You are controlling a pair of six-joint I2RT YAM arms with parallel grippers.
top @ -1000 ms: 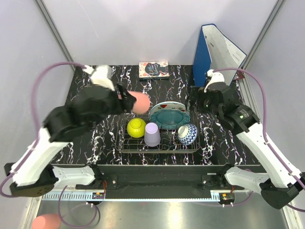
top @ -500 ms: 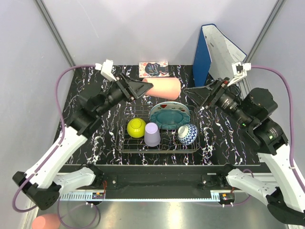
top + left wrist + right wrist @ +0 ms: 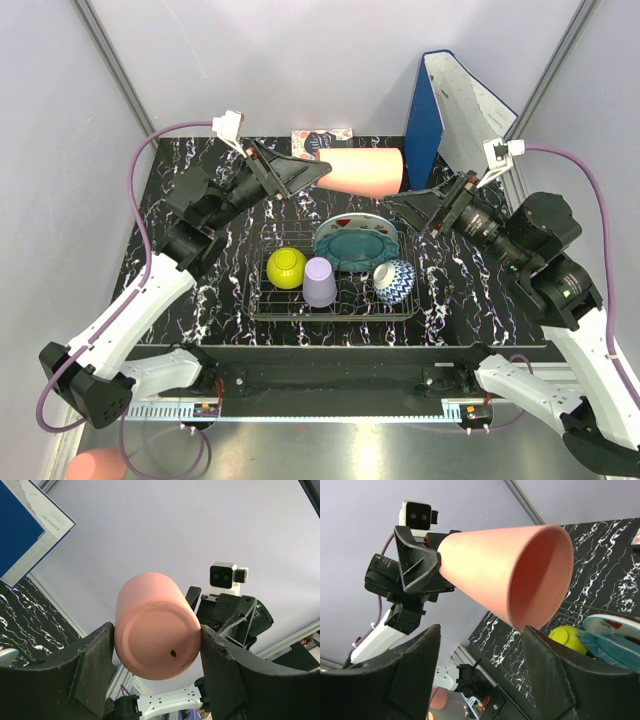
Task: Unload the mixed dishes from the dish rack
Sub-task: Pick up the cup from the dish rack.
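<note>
Pink cup held sideways in mid-air between two robot arms, above a dish rack.

Top view: in the upper centre the left gripper [image 3: 312, 174] pinches the pink cup [image 3: 365, 172] by its base. The cup's long axis runs left to right, open mouth toward the right gripper [image 3: 402, 200], which points at it from just beside, jaws spread. Lower down, the dish rack [image 3: 258, 290] holds the other dishes. Left wrist view: both fingers [image 3: 95, 670] press the cup's base at centre frame. Right wrist view: the mouth fills the upper middle between spread fingers [image 3: 410, 675]; whether they touch the rim is hard to tell. A handover seems likely, the right arm being nearer the mouth.
</note>
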